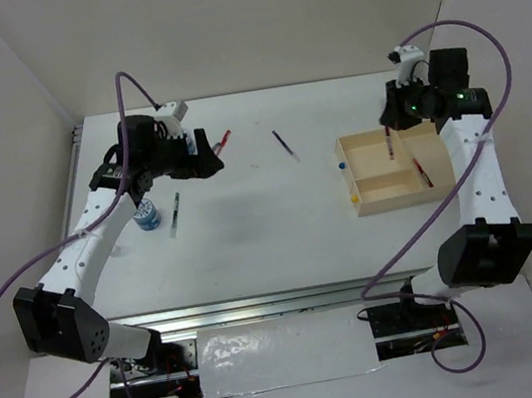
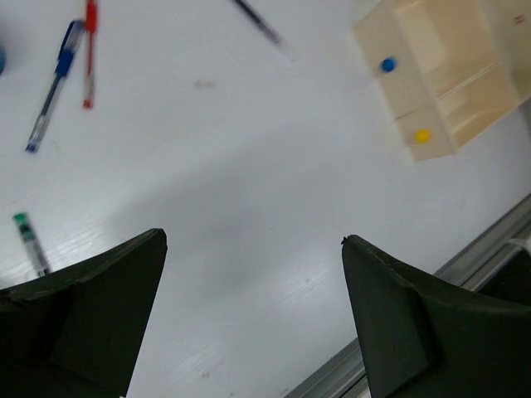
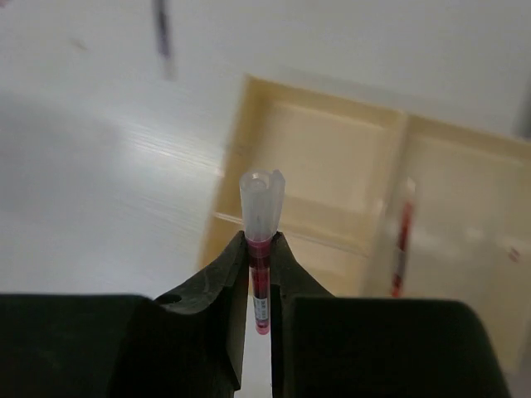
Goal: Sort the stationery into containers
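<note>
While our right gripper pinches a red pen above the tray, where a red-inked pen already lies, our left gripper hangs spread and empty, with a blue pen, a second red pen, a dark pen, a green-ended pen and a roll left to sort.

— What's under the left gripper?
— Bare white table; the jaws stand wide apart, nothing between them
— Pens?
— A blue pen and a red pen close together, a green-tipped pen just beside one finger, and a dark pen at the top edge
— The tray?
— Upper right, with a blue dot and a yellow dot on its wall
</note>
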Tool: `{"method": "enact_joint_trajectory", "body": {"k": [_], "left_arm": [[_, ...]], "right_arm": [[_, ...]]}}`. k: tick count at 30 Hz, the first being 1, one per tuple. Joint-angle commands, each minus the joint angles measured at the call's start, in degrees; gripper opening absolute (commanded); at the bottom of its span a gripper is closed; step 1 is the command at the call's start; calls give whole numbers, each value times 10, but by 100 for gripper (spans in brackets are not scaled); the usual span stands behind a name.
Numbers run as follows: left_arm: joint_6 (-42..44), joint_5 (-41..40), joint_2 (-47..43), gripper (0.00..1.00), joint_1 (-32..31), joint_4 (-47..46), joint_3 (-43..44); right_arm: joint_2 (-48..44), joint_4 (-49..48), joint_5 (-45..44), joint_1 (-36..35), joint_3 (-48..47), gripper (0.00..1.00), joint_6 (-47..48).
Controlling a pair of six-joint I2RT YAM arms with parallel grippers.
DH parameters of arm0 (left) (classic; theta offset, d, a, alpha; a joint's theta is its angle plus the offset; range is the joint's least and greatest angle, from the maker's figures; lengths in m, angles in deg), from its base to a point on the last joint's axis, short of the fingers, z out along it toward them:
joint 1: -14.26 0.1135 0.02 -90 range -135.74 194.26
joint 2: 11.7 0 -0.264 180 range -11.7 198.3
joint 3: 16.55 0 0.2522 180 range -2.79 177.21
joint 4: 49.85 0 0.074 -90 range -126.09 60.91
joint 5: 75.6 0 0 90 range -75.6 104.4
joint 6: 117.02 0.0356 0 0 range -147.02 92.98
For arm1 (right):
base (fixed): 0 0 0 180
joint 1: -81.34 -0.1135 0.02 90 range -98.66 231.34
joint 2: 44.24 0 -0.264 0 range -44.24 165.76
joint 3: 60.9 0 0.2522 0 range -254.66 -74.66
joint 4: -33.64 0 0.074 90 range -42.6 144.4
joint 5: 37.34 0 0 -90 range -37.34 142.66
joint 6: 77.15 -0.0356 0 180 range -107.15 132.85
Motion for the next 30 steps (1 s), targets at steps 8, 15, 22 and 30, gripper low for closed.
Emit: {"method": "enact_joint_trajectory", "body": {"k": [8, 15, 22, 30], "left_arm": [[58, 73, -58, 99, 29, -41, -81], [69, 64, -51, 99, 32, -20, -71], [72, 42, -63, 99, 32, -20, -79], [58, 50, -62, 99, 38, -37, -87]], "right_arm": [[165, 94, -224, 125, -65, 1, 180], [276, 78, -280, 116, -134, 6, 167], [334, 99, -290, 104, -157, 44, 129], [308, 154, -202, 63, -269, 44, 85]]}}
